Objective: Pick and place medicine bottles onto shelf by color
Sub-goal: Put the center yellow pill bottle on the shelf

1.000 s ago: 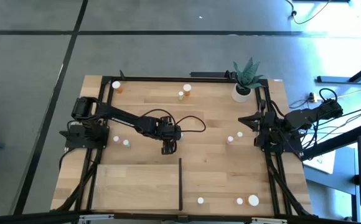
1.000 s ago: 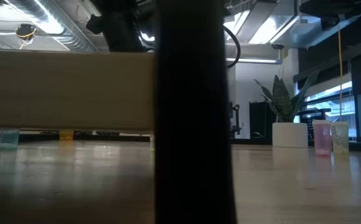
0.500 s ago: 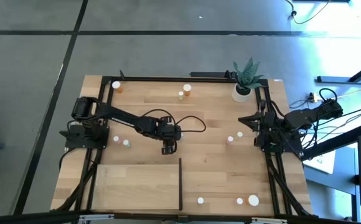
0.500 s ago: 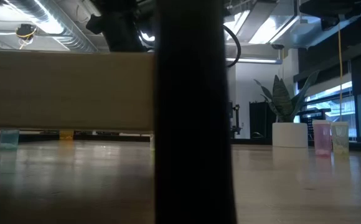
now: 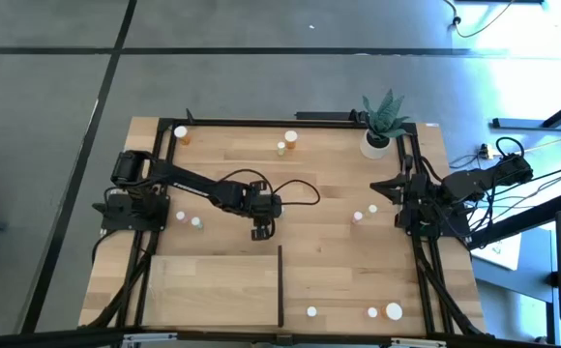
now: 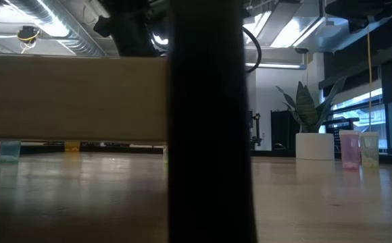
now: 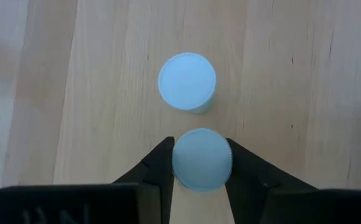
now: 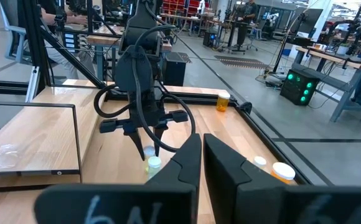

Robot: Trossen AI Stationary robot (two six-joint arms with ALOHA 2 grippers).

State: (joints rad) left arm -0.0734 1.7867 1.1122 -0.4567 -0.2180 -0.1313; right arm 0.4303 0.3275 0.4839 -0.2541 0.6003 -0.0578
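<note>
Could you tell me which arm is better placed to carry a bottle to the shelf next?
The left. Its gripper already has a white-capped bottle between its fingers at mid-table, just beyond the shelf. The right gripper waits shut by the table's right edge.

High view: straight down from well above, taking in the whole worktop (image 5: 339, 193), both arms and the surrounding floor. Low view: level at worktop height, very near the shelf's black upright strip (image 6: 209, 135), facing across to the potted plant (image 6: 311, 128), also caught from above. Left wrist view: pointing straight down, close over two white caps (image 7: 187, 81). Right wrist view: looking level across the worktop toward the left tool (image 8: 148, 146), sharing that arm and the bottles beneath it with the overhead camera.
</note>
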